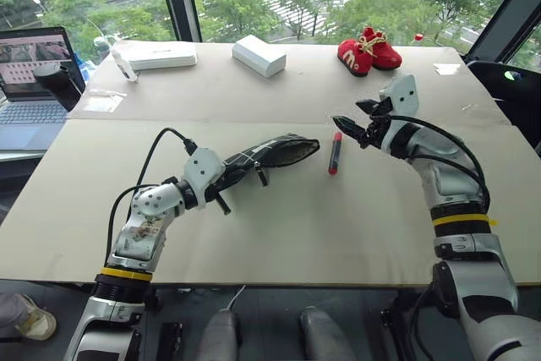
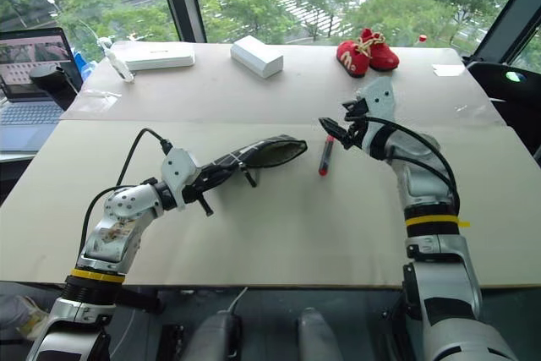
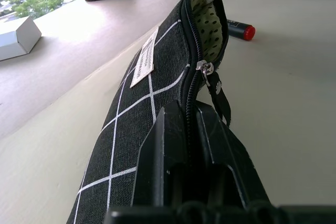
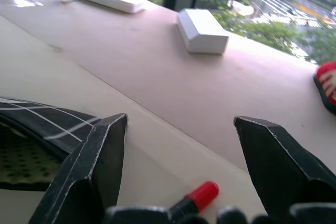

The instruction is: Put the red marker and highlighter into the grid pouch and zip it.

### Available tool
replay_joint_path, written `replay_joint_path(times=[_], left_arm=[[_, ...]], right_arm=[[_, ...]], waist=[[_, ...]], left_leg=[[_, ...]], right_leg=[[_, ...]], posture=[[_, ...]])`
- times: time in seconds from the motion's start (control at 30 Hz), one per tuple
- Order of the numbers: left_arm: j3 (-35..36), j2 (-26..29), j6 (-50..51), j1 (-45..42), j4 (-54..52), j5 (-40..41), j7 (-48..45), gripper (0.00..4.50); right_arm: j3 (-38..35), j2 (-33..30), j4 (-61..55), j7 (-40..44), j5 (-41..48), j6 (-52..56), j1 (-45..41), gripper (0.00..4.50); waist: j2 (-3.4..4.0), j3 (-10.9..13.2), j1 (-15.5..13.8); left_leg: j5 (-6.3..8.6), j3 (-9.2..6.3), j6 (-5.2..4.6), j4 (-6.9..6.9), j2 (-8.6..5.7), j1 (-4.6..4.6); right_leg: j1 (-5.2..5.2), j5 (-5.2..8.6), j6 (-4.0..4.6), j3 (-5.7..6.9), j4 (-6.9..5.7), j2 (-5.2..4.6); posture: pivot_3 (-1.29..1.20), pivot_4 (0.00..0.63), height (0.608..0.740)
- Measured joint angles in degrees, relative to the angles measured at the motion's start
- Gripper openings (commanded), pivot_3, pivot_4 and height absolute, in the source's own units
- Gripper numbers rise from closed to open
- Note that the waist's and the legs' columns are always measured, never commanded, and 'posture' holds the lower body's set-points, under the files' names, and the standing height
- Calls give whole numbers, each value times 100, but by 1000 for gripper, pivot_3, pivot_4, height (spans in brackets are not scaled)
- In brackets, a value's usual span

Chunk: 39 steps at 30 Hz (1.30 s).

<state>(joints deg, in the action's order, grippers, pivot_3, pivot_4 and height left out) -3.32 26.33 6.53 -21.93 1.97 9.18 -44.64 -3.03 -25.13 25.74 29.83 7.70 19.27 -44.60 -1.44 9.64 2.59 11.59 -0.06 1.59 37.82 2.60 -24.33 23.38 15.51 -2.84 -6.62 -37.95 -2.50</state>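
Two grippers over the table point(image 1: 279, 234), one clamped on the pouch point(image 1: 266, 152), one spread and empty.

One marker point(image 1: 335, 153), dark-bodied with red at both ends, lies flat just right of the pouch's open mouth, not touching it. The pouch is black fabric with white grid lines, a small white label and a black pull cord; its zip is partly undone, showing a pale dotted lining, and I cannot tell what is inside. Left gripper point(image 1: 226, 177), fingers pinched tight on the pouch's near end, holds it roughly level, mouth toward the marker. Right gripper point(image 1: 353, 123) hovers just right of the marker, jaws wide apart, holding nothing.
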Motion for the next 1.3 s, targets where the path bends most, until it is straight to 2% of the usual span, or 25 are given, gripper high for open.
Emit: replay_joint_path(times=[0.3, 0.63, 0.97, 1.13, 1.2, 1.27, 1.3], left_arm=[[0, -11, -5, 2, 1, -1, 24, 0], [0, -41, -5, 68, 0, 0, 81, 0], [7, -81, -4, 99, -2, 2, 140, 0], [7, -97, -4, 106, -2, 2, 152, 0], [7, -104, -4, 114, -2, 2, 154, 0], [7, -110, -4, 116, -2, 2, 154, 0], [7, -110, -4, 116, -2, 2, 154, 0]], right_arm=[[24, 644, 190, -1408, -429, 735, 133, 3627], [68, 931, 119, -1647, -476, 868, 146, 3627], [266, 1101, -371, -1751, -563, 1130, 553, 3627], [356, 1100, -617, -1746, -640, 1137, 729, 2086], [414, 1100, -671, -1734, -643, 1153, 759, 1281], [442, 1097, -714, -1728, -646, 1196, 769, 671], [443, 1092, -723, -1727, -645, 1216, 769, 575]], waist=[[0, 0, -5], [0, 0, 13], [-1, -1, 7], [-1, -1, -1], [-1, -1, -2], [-1, -1, -2], [-1, -1, -3]], left_leg=[[0, 5, 0, 0, -3, -8], [0, 4, 0, 0, 0, -5], [0, 4, 0, 0, -1, -5], [0, 4, 0, 0, -1, -6], [0, 4, 0, 0, -1, -5], [0, 3, 0, 0, -1, -5], [0, 3, 0, 0, -1, -5]], right_leg=[[9, 0, 0, -6, 0, -2], [7, 0, 0, -6, -1, 1], [7, 0, -1, -5, 0, 0], [5, 1, -2, -5, 2, 0], [4, 1, -1, -4, 3, 0], [4, 1, -2, -4, 3, 0], [4, 1, -2, -4, 3, 0]], posture=[[0, 150, 729], [0, 150, 729], [0, 150, 729], [0, 150, 729], [0, 150, 729], [0, 150, 729], [0, 150, 729]])
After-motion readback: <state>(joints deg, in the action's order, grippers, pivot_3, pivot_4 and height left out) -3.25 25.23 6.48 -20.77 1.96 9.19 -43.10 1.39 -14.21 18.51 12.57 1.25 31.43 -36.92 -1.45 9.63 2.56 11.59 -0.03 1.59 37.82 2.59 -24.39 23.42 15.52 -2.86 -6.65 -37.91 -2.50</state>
